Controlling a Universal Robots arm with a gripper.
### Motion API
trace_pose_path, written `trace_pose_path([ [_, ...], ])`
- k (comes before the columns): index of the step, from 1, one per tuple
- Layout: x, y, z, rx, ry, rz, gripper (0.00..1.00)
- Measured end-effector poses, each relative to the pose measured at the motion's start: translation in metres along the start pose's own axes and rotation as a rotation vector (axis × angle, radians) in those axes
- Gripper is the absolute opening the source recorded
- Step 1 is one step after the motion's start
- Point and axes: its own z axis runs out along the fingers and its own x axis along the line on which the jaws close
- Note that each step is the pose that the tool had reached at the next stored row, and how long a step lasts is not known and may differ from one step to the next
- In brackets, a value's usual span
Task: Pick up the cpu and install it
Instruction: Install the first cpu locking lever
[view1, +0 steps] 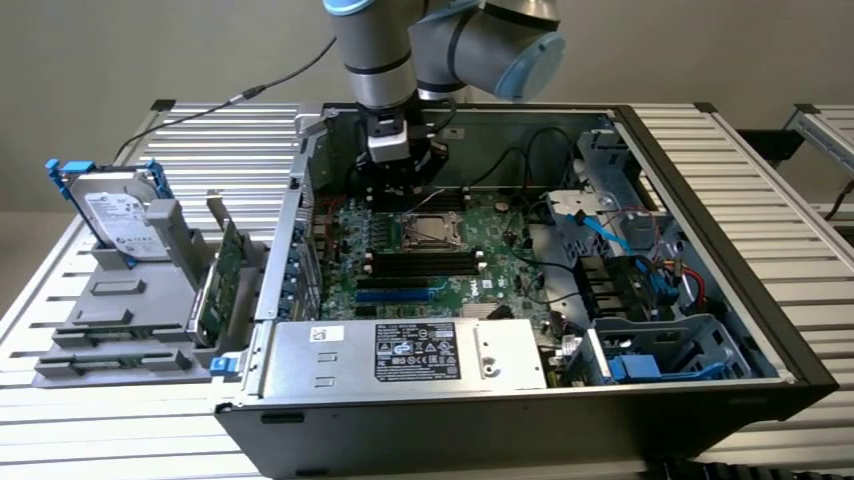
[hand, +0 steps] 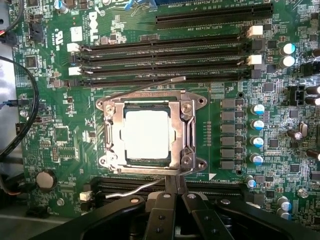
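Hovering at eleven o'clock of the socket frame (hand: 114, 131) in the exterior view, our claw (hand: 175, 190) is pinched shut and empty; the cpu (hand: 146, 134) is already seated.

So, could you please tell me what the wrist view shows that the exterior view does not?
Wrist view: the cpu seated flat inside the socket frame, with the shut gripper at the frame's edge. Exterior view: the whole open computer case, the arm reaching into it, and a hard drive standing outside on the exterior view's left. Both: the green motherboard and its memory slots.
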Motion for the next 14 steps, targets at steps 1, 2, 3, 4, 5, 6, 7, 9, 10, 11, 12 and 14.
trace_pose_path([
  [1,0.0000,0.0004,0.0000,0.0006,0.0000,-0.003,0.11],
  [2,0.0000,0.0007,0.0000,0.0011,0.0000,-0.004,0.11],
  [3,0.0001,0.0011,0.0000,0.0013,-0.0002,-0.006,0.11],
  [4,0.0001,0.0012,0.0000,0.0018,-0.0001,-0.008,0.11],
  [5,0.0000,0.0012,0.0001,0.0024,-0.0003,-0.011,0.11],
  [6,0.0000,0.0013,0.0001,0.0035,-0.0004,-0.014,0.11],
  [7,0.0000,0.0014,0.0001,0.0050,-0.0005,-0.018,0.11],
  [9,0.0000,0.0014,0.0003,0.0091,-0.0009,-0.029,0.11],
  [10,0.0000,0.0015,0.0005,0.0111,-0.0010,-0.034,0.11],
  [11,0.0000,0.0015,0.0006,0.0135,-0.0012,-0.038,0.11],
  [12,-0.0001,0.0016,0.0008,0.0156,-0.0013,-0.042,0.11],
  [14,-0.0001,0.0022,0.0010,0.0188,-0.0016,-0.047,0.11],
])
